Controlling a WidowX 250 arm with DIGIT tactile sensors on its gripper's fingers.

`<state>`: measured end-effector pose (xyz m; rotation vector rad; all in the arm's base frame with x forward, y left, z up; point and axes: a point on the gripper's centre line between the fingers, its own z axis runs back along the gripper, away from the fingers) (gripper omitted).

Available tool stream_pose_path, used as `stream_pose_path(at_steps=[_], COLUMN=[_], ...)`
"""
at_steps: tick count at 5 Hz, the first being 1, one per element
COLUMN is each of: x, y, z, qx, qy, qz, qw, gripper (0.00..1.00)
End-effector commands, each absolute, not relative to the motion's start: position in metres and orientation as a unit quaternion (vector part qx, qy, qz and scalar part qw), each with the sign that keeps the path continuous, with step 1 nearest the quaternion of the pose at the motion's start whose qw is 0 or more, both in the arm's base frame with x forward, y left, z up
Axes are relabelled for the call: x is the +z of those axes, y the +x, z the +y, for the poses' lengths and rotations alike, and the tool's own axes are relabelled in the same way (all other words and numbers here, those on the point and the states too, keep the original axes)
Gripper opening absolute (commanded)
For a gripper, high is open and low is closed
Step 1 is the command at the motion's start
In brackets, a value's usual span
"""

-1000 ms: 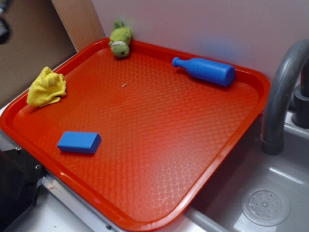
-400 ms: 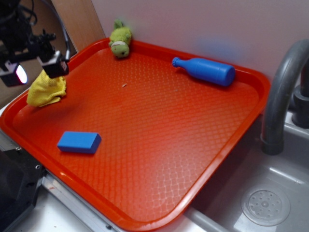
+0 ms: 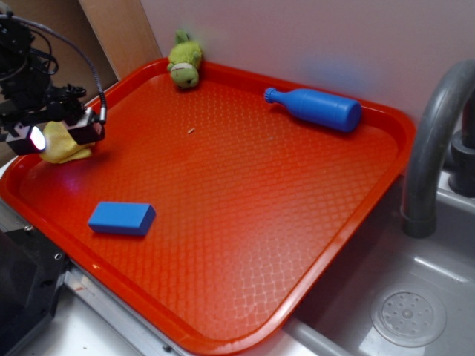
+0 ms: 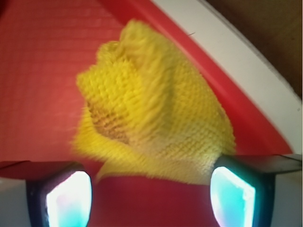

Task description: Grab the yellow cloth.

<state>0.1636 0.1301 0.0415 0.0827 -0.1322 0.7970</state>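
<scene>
I see the red tray [image 3: 245,215] filling most of the exterior view, and my gripper [image 3: 61,136] stands over its left rim. The gripper is wide apart: in the wrist view one lit finger pad [image 4: 71,198] is at the bottom left and the other [image 4: 232,194] at the bottom right, with bare red tray floor between them.

The yellow cloth [image 4: 151,109] lies on the tray just beside the raised rim. It is a crumpled heap, and its long axis runs from a narrow lumpy top, far from the fingers, to a broad base close to them; the top leans a little toward the rim. The base spreads across nearly the whole gap between the two pads. Its right corner comes just beside the right pad, and I cannot tell if it touches it. The left corner stays a little apart from the left pad. Nothing is clamped. In the exterior view only a small part of the cloth [image 3: 65,150] shows under and between the fingers; the rest is hidden by the gripper.

Away from the fingers, toward the tray's far side, a blue bottle [image 3: 315,108] lies on its side. A blue block [image 3: 122,218] lies near the fingers, on the front part of the tray. A green plush toy [image 3: 184,61] sits at the back rim.
</scene>
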Motion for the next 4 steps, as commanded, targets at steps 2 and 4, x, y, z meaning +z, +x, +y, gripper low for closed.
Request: stream_pose_path(at_steps=[2,4], x=[0.054,0.029], y=[0.195,0.187], z=[0.163,0.163], qx=[0.283,0.307], qy=[0.052,0.052], qz=[-0.103,-0.087], qw=[0.952,0.946], gripper=[1.0,0.0])
